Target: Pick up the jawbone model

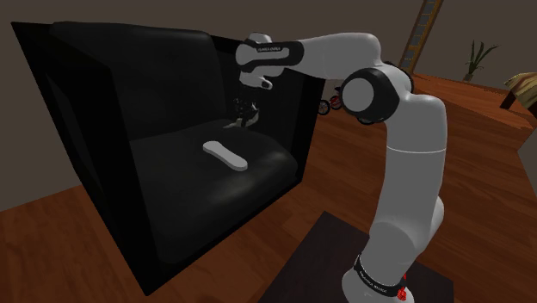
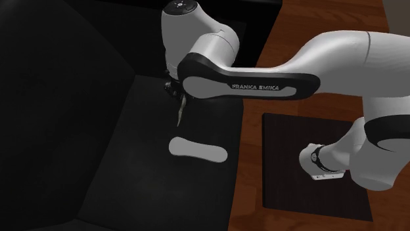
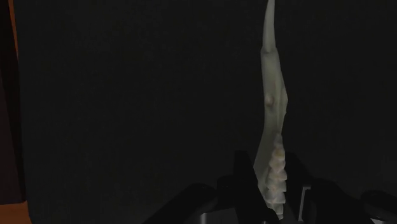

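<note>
While the all-black two-finger gripper pinches the pale, slender, toothed jawbone model at its tooth end, just above the black armchair seat, the hold looks off-centre. The long bone could pivot and slip, dropping near the white flat oblong object.

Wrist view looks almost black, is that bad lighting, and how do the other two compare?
Wrist view: dim, the black armchair behind; the pale jawbone in the gripper stands out. Shoulder view: soft sheen on the seat, floor evenly lit. Second exterior view: dim armchair, bright white arm, jawbone a thin sliver.
</note>
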Robot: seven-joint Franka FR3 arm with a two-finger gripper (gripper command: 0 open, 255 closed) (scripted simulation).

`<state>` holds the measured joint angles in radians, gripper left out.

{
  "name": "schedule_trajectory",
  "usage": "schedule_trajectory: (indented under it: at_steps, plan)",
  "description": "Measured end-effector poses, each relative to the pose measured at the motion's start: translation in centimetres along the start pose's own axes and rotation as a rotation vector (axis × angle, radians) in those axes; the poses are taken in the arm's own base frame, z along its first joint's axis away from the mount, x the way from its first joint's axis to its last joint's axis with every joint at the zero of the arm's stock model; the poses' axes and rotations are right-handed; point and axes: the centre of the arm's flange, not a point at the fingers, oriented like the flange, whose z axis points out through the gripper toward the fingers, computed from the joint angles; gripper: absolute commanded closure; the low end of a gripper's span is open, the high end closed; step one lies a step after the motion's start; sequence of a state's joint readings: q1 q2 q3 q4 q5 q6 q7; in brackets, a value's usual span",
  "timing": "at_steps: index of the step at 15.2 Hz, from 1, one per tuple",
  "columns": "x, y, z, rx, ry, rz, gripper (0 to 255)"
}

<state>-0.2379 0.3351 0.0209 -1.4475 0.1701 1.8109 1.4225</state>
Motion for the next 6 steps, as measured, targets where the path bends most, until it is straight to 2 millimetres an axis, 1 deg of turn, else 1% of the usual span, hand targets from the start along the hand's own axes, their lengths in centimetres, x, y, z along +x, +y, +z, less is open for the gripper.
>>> schedule_trajectory:
  at_steps: [5, 6]
  plan:
    - [-0.5, -0.1, -2.7, 0.000, 0.000, 0.000, 255]
    - [-0.5, 0.0, -3.0, 0.000, 0.000, 0.000, 255]
